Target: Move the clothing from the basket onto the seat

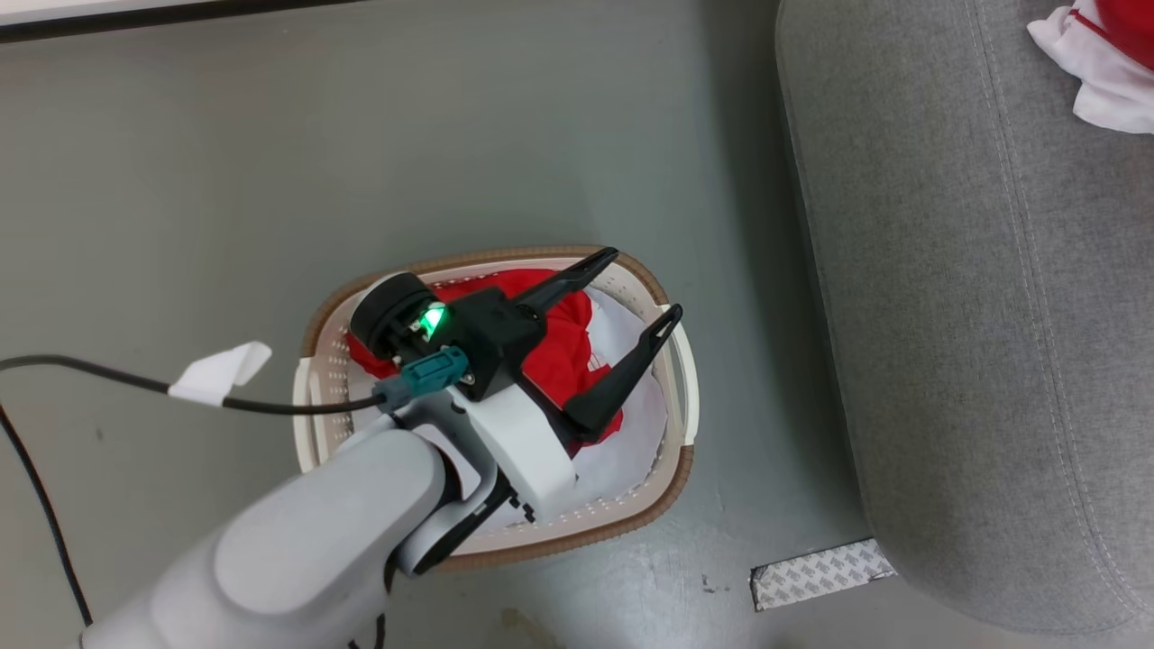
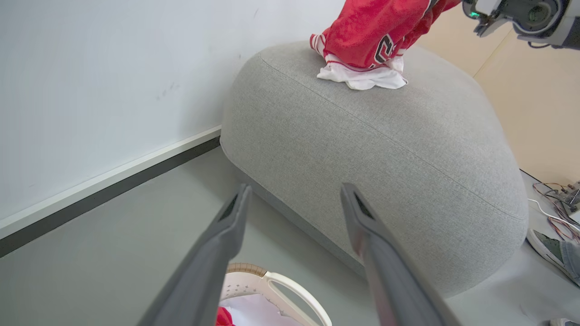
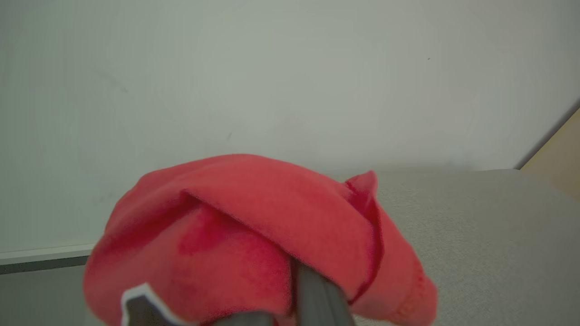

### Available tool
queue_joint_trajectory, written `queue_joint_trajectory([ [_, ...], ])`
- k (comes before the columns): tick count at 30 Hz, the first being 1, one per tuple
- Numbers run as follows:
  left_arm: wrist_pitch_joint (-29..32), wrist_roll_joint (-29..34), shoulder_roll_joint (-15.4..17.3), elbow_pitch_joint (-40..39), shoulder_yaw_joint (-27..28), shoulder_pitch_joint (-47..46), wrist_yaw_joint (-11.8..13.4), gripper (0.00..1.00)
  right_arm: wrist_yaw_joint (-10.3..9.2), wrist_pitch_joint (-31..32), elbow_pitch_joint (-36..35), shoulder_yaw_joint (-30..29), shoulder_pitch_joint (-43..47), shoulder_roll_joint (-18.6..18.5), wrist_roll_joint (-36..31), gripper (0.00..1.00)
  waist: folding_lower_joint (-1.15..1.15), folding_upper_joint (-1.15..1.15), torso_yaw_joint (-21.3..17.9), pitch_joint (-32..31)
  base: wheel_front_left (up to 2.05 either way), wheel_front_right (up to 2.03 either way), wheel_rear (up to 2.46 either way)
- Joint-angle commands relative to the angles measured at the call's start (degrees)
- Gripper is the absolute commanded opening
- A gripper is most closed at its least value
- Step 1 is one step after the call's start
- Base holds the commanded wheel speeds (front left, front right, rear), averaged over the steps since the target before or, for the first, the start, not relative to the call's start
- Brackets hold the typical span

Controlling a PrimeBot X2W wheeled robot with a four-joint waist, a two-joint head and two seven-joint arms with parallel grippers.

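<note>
The basket [image 1: 663,491] stands on the floor, its rim [image 2: 272,277] also at the bottom of the left wrist view. A plain red garment [image 1: 559,356] lies in it on a pale sheet [image 1: 645,419]. My left gripper [image 1: 645,287] hovers over the basket, open and empty, its fingers [image 2: 235,217] spread wide. The grey seat [image 1: 974,315] is to the right. Over its top [image 2: 408,136] hangs the striped red garment [image 2: 371,31], white hem touching the cushion. My right gripper is shut on it; red cloth [image 3: 253,226] drapes over its fingers [image 3: 317,296].
A black cable with a white tag [image 1: 221,371] hangs from my left gripper above the floor. A taped patch [image 1: 820,572] lies by the seat's corner. A white wall with a dark baseboard [image 2: 108,185] runs behind. A shoe [image 2: 550,246] and loose wires [image 2: 559,199] sit beyond the seat.
</note>
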Motion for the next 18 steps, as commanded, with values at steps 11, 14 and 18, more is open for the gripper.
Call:
queue_joint_trajectory([
  [11, -1.9, -1.4, -0.8, 1.7, 0.1, 0.8, -0.2, 1.0, -0.12, 11.1, 13.7, 9.1, -2.1, -2.8, 3.0, 0.47, -0.01, 0.0, 1.4, -2.6, 0.0, 0.0, 0.0],
  [14, -2.4, -1.8, -0.9, 2.3, 0.1, 1.3, -0.3, 1.0, -0.12, 15.3, 16.9, 9.4, -1.5, -2.8, 5.4, 1.0, -0.01, 0.0, 1.5, -3.9, 0.0, 0.0, 0.0],
  [18, -3.2, -2.7, -1.3, 3.1, 0.0, 2.4, -0.3, 1.0, -0.12, 21.7, 19.1, 10.8, -1.4, -2.4, 7.5, 1.0, -0.01, 0.0, 1.3, -6.4, 0.0, 0.0, 0.0],
])
